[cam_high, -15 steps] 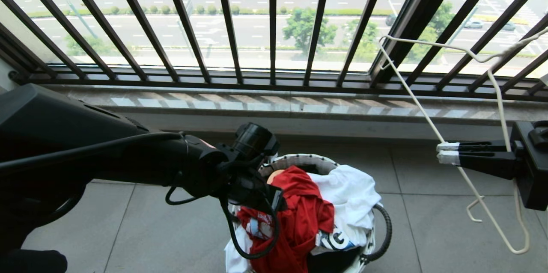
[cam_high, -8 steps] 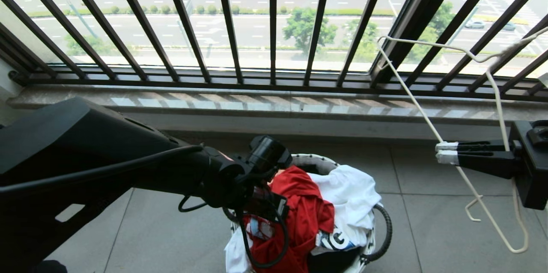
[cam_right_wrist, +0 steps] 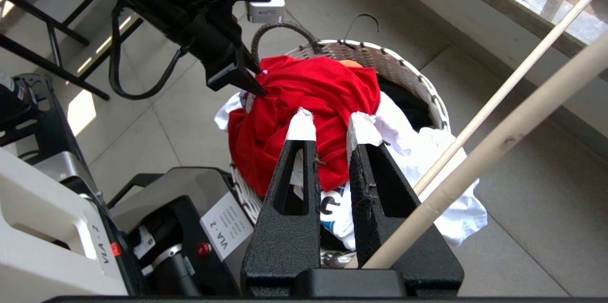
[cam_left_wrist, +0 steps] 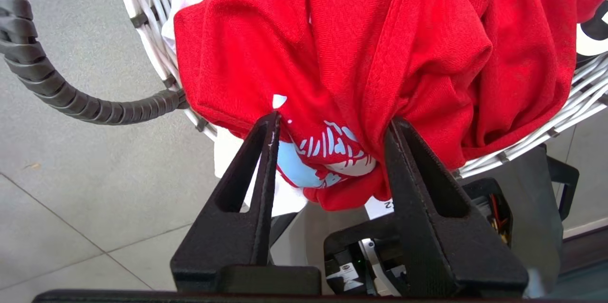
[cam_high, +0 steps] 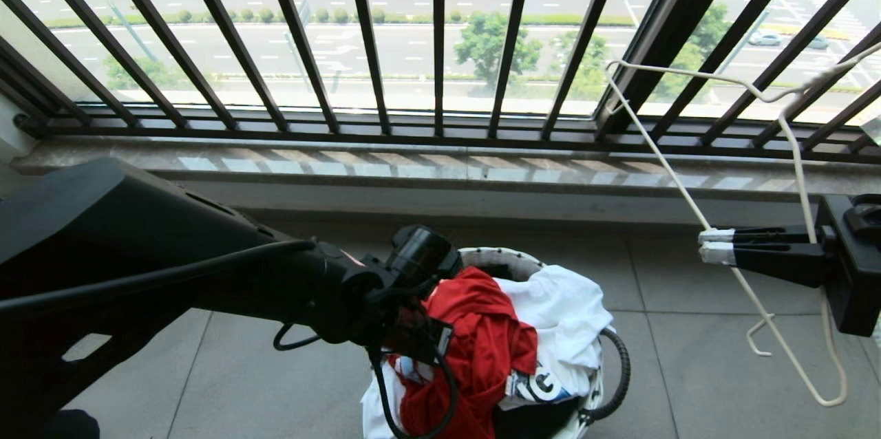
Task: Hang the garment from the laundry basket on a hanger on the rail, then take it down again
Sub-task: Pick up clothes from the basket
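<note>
A: Pinching begins: the left gripper (cam_left_wrist: 330,125) has its fingers part-spread on either side of a fold of the garment (cam_left_wrist: 370,42), which is piled in the laundry basket (cam_high: 592,384) and not yet lifted.

B: Remaining steps? Hidden parts?

A: Hanging and taking down remain. The right gripper (cam_high: 716,248), pressed on the hanger (cam_high: 661,157), waits alongside. No clothes rail is in view; whether the fold is gripped firmly cannot be told.

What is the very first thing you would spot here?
The bright red T-shirt heaped on top of the white laundry basket on the floor, with the left gripper straddling a bunch of its cloth. Off to the right, the right gripper holds a thin white hanger up before the dark window railing.
</note>
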Controlling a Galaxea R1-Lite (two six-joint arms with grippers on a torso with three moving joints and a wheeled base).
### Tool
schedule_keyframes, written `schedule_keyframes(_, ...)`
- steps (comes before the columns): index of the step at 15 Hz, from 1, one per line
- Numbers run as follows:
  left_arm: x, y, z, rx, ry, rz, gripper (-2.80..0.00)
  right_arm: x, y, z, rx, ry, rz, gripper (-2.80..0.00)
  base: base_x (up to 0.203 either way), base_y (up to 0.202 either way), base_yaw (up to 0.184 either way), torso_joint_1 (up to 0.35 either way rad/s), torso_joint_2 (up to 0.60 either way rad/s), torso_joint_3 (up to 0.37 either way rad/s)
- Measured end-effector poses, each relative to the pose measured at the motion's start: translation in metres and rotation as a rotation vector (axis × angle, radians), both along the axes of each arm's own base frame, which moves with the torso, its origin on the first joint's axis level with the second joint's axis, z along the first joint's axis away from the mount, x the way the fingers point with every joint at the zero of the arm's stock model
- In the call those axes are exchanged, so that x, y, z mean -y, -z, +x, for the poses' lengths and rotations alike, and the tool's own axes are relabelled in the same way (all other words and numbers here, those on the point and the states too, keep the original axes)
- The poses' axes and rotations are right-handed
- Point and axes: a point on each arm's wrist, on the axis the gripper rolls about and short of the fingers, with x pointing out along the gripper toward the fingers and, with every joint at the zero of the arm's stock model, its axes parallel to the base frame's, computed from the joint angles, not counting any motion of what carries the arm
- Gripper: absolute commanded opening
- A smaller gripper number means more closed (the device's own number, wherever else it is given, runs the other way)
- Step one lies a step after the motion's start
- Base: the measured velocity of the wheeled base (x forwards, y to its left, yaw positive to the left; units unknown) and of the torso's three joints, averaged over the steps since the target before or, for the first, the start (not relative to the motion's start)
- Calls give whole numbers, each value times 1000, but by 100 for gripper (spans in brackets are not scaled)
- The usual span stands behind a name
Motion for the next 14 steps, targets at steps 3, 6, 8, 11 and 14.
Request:
schedule_keyframes(3,-5,5,-4,-18,-4,18,-280,0,1,1,-5,0,0,-280,0,0,0,0,0,0)
schedule_keyframes(6,-14,10,1,-32,-30,31,-280,0,1,2,-6,0,0,-280,0,0,0,0,0,0)
schedule_keyframes(8,-19,10,-1,-39,-36,35,-280,0,1,2,-6,0,0,-280,0,0,0,0,0,0)
schedule_keyframes(11,-30,15,-20,-82,-19,66,-280,0,1,2,-6,0,0,-280,0,0,0,0,0,0)
schedule_keyframes(14,-35,21,-53,-135,51,94,-280,0,1,2,-7,0,0,-280,0,0,0,0,0,0)
